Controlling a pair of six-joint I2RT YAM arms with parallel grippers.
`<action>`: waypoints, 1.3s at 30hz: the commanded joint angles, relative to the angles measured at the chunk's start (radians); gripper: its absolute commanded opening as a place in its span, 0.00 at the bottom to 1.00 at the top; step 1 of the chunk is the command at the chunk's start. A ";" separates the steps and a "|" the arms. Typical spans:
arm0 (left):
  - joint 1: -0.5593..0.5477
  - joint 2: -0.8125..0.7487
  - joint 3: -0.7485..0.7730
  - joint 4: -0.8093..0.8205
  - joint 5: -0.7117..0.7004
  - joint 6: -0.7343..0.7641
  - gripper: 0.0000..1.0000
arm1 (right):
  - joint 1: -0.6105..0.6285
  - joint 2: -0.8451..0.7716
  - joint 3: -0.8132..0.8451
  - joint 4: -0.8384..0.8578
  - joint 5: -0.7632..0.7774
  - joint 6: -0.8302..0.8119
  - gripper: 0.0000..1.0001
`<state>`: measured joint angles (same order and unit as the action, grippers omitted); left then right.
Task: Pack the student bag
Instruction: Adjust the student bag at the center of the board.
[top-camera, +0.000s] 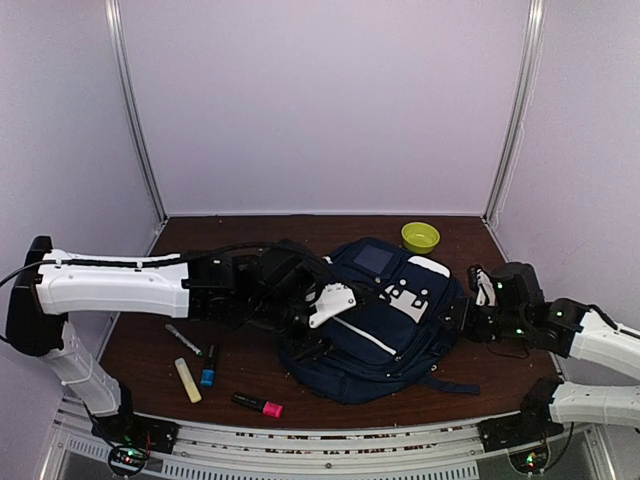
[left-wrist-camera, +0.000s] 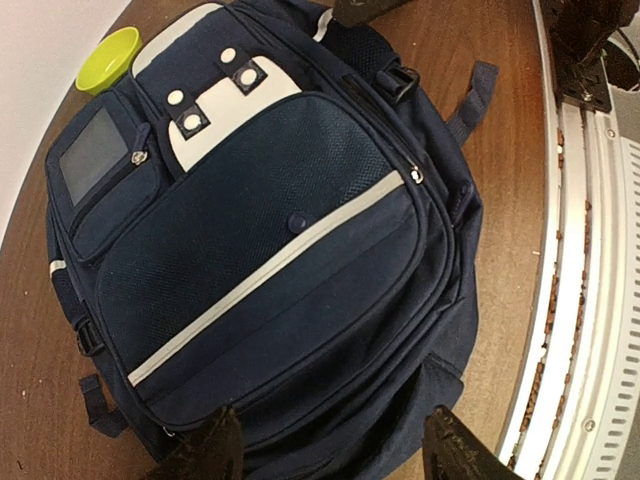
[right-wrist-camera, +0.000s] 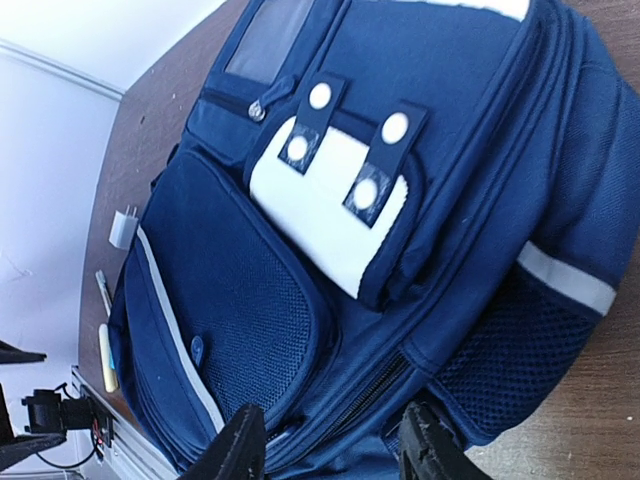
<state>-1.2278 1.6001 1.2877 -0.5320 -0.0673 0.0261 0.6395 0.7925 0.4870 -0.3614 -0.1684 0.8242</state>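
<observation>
student bag (top-camera: 380, 325) lies on table (top-camera: 140, 345) (front up)

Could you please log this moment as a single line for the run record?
backpack: lying front up | left gripper: open above it | right gripper: open at its side | pens: loose on table

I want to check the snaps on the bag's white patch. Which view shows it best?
The right wrist view: the white patch on the student bag sits large and central, four snaps clear. The left wrist view shows it smaller; top external shows it tiny.
</observation>
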 joint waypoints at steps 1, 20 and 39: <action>0.000 0.053 0.043 0.035 -0.064 -0.073 0.63 | 0.055 0.040 0.032 0.062 0.014 0.022 0.47; 0.097 0.120 -0.003 0.075 -0.087 -0.378 0.63 | 0.272 0.383 0.224 -0.012 0.092 -0.075 0.47; 0.101 0.067 -0.153 0.202 0.001 -0.421 0.62 | 0.327 0.343 0.194 -0.045 0.152 -0.145 0.53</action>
<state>-1.1320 1.7184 1.1820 -0.4046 -0.0967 -0.3996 0.9581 1.2064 0.6914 -0.3408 -0.0986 0.6735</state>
